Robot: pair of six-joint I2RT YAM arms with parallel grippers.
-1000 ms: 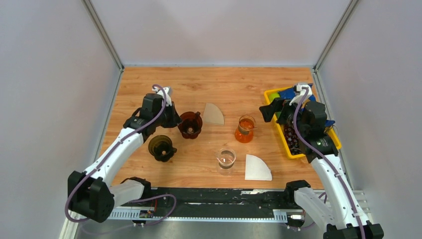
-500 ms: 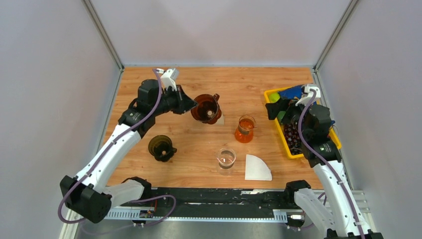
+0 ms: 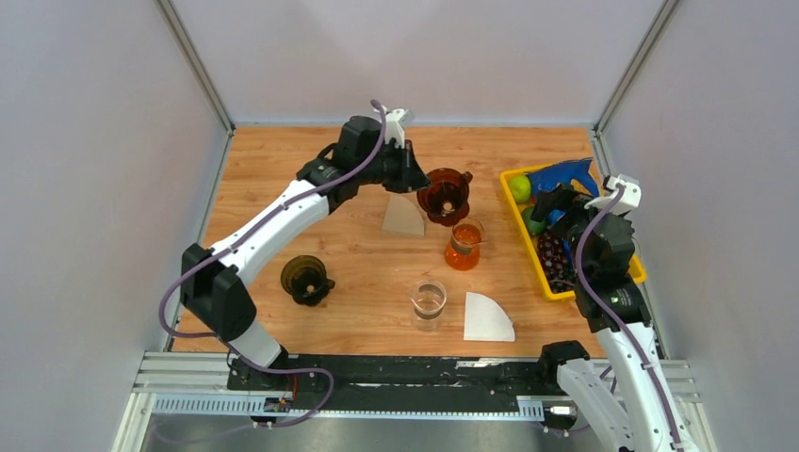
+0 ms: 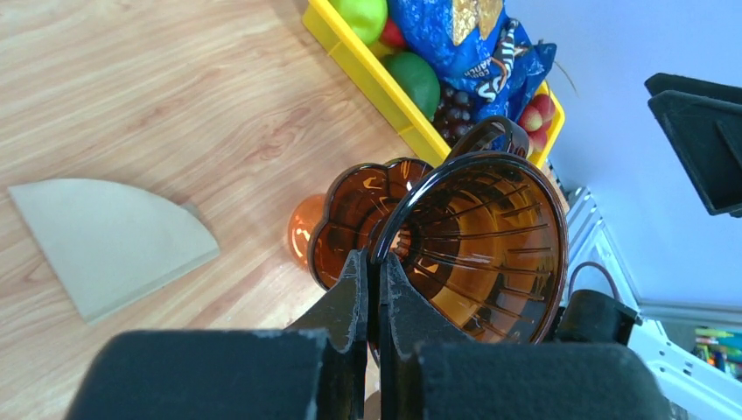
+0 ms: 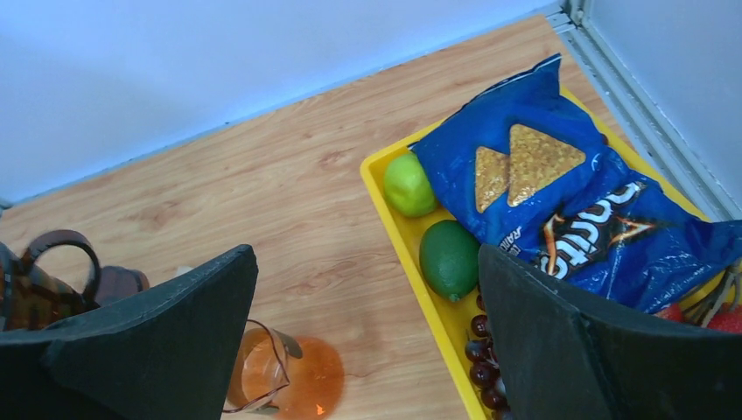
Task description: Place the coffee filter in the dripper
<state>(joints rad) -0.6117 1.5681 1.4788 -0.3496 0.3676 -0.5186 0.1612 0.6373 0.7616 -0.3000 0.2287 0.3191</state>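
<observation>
The brown coffee filter (image 3: 402, 217) lay flat on the bench (image 3: 283, 169), untouched. Just right of it, the left end effector (image 3: 417, 182) was clamped on the rim of the amber dripper (image 3: 445, 194), apparently held clear of the bench. So thin a rim pinch could let the dripper swing or slip onto the orange glass server (image 3: 463, 245) beside it. The right end effector (image 3: 556, 201) hung wide open over the yellow tray (image 3: 510, 188). Only the left wrist view showed the fingers straddling the rim, and only the overhead view showed the white filter (image 3: 488, 318).
</observation>
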